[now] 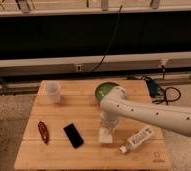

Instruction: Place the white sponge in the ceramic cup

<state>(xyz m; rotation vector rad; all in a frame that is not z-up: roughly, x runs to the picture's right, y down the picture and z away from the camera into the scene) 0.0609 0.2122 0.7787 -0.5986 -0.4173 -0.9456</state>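
Observation:
The white sponge (106,135) lies on the wooden table (54,152), a little right of the middle near the front. The ceramic cup (52,92) stands upright at the table's back left, well away from the sponge. My gripper (108,124) hangs from the white arm (154,116) that reaches in from the right. It points down right above the sponge and touches or nearly touches its top. I cannot see whether it holds the sponge.
A green bowl (104,91) stands at the back middle, partly hidden by the arm. A white labelled bottle (138,139) lies right of the sponge. A black flat object (73,135) and a red object (43,131) lie at the front left.

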